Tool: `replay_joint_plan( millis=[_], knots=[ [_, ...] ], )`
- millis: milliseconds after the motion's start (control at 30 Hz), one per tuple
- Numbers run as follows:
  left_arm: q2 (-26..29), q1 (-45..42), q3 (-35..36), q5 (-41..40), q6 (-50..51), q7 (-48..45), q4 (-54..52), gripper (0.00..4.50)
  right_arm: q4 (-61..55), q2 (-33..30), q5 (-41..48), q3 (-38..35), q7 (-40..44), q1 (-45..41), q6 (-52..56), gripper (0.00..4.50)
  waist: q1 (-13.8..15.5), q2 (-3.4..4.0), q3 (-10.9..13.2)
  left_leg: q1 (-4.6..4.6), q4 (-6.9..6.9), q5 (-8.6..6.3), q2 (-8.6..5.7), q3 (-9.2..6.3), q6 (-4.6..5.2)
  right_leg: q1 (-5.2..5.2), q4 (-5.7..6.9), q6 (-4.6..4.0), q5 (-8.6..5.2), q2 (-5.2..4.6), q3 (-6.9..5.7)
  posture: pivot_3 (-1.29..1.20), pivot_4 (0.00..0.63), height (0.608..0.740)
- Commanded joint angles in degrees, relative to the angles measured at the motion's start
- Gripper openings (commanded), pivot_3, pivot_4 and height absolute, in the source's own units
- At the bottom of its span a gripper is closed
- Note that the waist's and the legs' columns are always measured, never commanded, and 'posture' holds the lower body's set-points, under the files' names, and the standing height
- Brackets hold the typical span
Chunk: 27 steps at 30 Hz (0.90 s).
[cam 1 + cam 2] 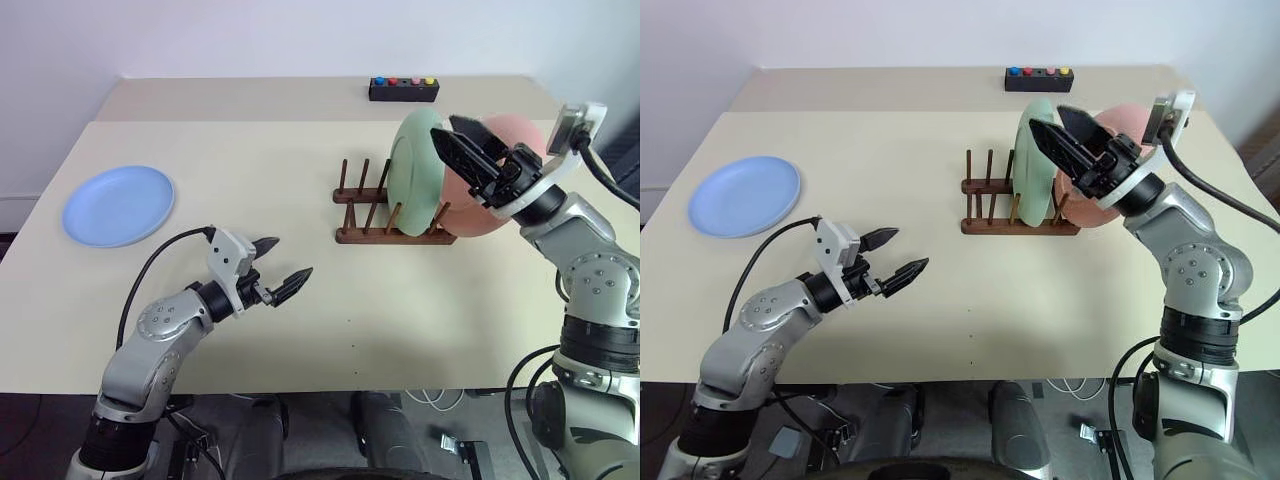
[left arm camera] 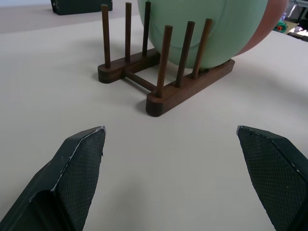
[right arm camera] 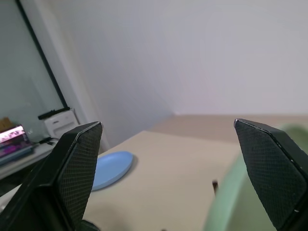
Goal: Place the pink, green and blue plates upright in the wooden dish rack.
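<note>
Our right pincer (image 1: 462, 140) hangs spread over the racked green plate (image 1: 414, 170); brushing its rim could topple it from the rack (image 1: 385, 214).

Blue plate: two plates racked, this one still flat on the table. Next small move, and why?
Probably reach the left gripper toward the blue plate. It lies flat on the table on the robot's left, apart from the rack, where the green plate and pink plate already stand upright. The left gripper is open and holds nothing; the right gripper is open above the green plate.
</note>
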Motion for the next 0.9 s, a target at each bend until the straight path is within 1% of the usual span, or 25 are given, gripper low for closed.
replay_joint_plan(
  millis=[33, 233, 267, 400, 467, 533, 600, 667, 700, 767, 900],
  knots=[
    [-0.04, -0.83, 0.69, -0.25, -1.08, -0.27, -1.42, 4.50, -5.36, -0.81, -0.67, 0.96, 1.61, -1.82, -1.78, 4.45, 0.00, 0.00, 0.00, 0.00, -0.01, 0.00, 0.01, 0.00, 0.00, 0.00, 0.00, 0.00, 0.00, 0.00, 0.00, 0.00, 0.150, 0.730],
    [-0.44, -1.43, 2.87, -0.22, -2.04, 0.96, -0.71, 4.50, -10.68, -0.96, -4.97, 6.65, 0.36, -4.69, -1.63, 4.45, 0.00, 0.01, 0.00, 0.00, 0.00, 0.00, 0.01, 0.00, 0.00, -0.01, 0.00, -0.03, -0.01, 0.00, -0.01, 0.00, 0.150, 0.730],
    [-0.91, -2.14, 4.26, 0.17, -2.60, 2.42, 0.24, 4.50, -11.40, -0.15, -5.95, 8.07, -0.70, -5.17, -1.62, 4.45, 0.06, 0.01, 0.00, 0.00, 0.00, 0.00, 0.01, 0.00, 0.00, -0.01, 0.00, -0.03, -0.01, 0.00, -0.01, 0.00, 0.150, 0.730],
    [-2.36, -6.13, 12.32, 1.86, -2.83, 11.29, 6.86, 4.50, -13.67, 1.55, -11.39, 14.22, -2.21, -6.11, -2.65, 4.45, 0.04, 0.00, 0.00, 0.01, 0.01, 0.00, 0.01, -0.02, 0.00, -0.01, 0.02, -0.01, 0.00, 0.01, -0.01, 0.00, 0.150, 0.730],
    [-2.56, -9.05, 19.70, 1.72, -3.48, 17.42, 12.34, 4.50, -13.20, 1.65, -17.39, 17.94, -2.27, -6.21, -5.47, 4.45, 0.01, 0.00, 0.00, 0.01, 0.00, 0.00, 0.01, -0.02, 0.00, -0.01, 0.01, 0.13, 0.07, 0.00, -0.02, 0.00, 0.150, 0.730],
    [-2.47, -10.80, 23.89, 1.58, -3.91, 20.93, 15.20, 4.50, -12.77, 2.17, -20.45, 19.70, -2.39, -6.23, -7.11, 4.45, -0.10, -0.01, 0.00, 0.00, 0.00, 0.00, 0.01, -0.02, 0.00, -0.05, 0.01, 0.14, 0.08, 0.01, -0.03, 0.00, 0.150, 0.730],
    [-2.04, -11.86, 26.09, 1.70, -3.25, 23.22, 16.19, 4.50, -12.61, 2.81, -22.14, 20.41, -2.64, -6.17, -7.89, 4.45, -0.04, -0.01, 0.00, -0.02, -0.03, 0.00, 0.01, -0.02, 0.00, -0.07, 0.01, 0.15, 0.08, 0.00, -0.02, 0.00, 0.150, 0.730],
    [-0.82, -14.41, 31.19, 3.71, -1.37, 31.17, 19.45, 4.50, -12.24, 3.54, -25.06, 21.63, -2.78, -5.91, -9.65, 4.45, 0.19, -0.04, 0.00, -0.04, -0.04, 0.00, 0.00, -0.02, 0.00, -0.07, 0.01, 0.16, 0.09, -0.03, -0.03, 0.00, 0.150, 0.730],
    [-0.21, -15.69, 33.90, 4.47, -0.04, 35.55, 21.73, 4.50, -12.01, 3.93, -25.40, 21.79, -2.45, -5.81, -10.00, 4.45, 0.25, -0.06, 0.00, -0.04, -0.02, 0.00, 0.00, -0.03, 0.00, -0.07, 0.01, 0.16, 0.09, -0.02, -0.04, 0.00, 0.150, 0.730],
    [-0.12, -17.33, 37.42, 4.30, 1.61, 40.66, 24.31, 4.50, -11.65, 4.41, -24.99, 21.71, -1.67, -5.67, -9.74, 4.45, 0.15, -0.08, -0.01, -0.04, 0.01, 0.00, 0.00, -0.07, 0.00, -0.07, 0.03, 0.16, 0.10, 0.00, -0.06, 0.00, 0.150, 0.730],
    [-1.15, -19.06, 42.23, 1.46, 4.54, 45.10, 26.10, 4.50, -10.91, 4.59, -23.56, 21.36, -0.38, -5.26, -7.56, 4.45, 0.17, -0.08, -0.01, -0.03, -0.01, 0.00, 0.00, -0.06, 0.00, -0.05, 0.03, 0.17, 0.10, -0.03, -0.06, 0.00, 0.150, 0.730]
  ],
)
